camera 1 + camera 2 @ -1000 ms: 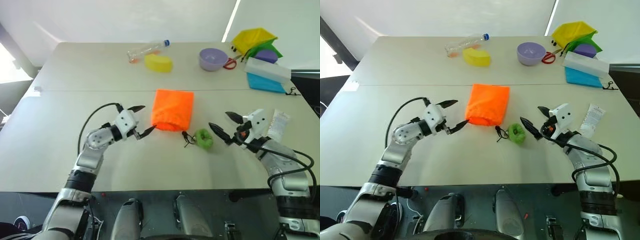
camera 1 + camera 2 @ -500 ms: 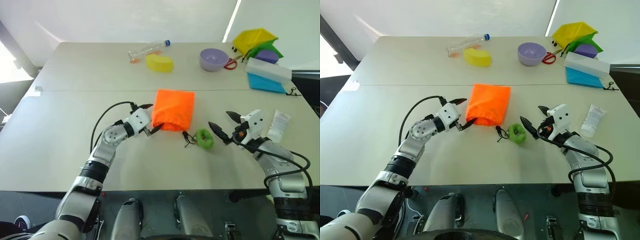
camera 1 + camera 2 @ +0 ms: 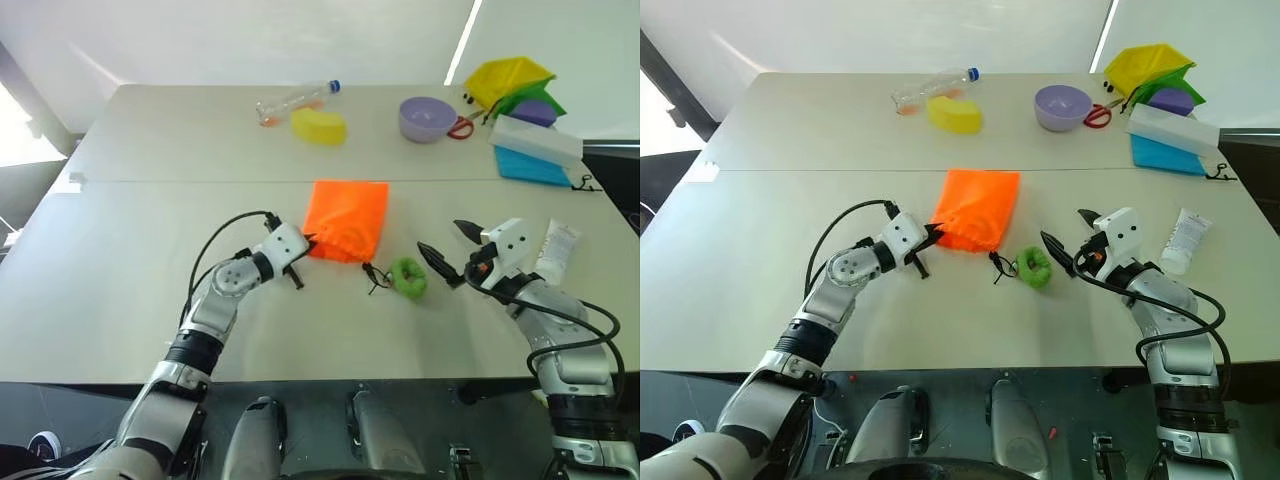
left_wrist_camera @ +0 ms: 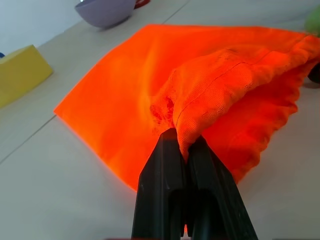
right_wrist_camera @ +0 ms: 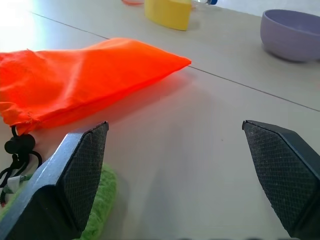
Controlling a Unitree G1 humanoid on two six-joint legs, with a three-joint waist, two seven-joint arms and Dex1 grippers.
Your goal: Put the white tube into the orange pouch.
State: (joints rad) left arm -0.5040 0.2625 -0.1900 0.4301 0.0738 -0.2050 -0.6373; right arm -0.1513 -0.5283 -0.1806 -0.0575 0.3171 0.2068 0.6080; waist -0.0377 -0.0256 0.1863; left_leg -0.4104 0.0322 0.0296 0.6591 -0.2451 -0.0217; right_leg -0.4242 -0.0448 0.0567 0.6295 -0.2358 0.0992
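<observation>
While the left gripper point(image 4: 185, 150) pinches the orange pouch point(image 3: 346, 220) rim, the right gripper point(image 3: 456, 247) gapes wide.

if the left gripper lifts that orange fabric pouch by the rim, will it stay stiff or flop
The bright orange soft fabric drawstring pouch will probably flop: its rim already bunches and folds where the left gripper pinches it. It lies flat, so it seems empty and likely light. Its black cord with the lime-green ring would likely trail behind.

Head pair high, wrist cameras low
Both eyes look down over the pale table point(image 3: 120, 300); both wrist views closely share the bright orange fabric drawstring pouch point(image 4: 165, 85).
</observation>
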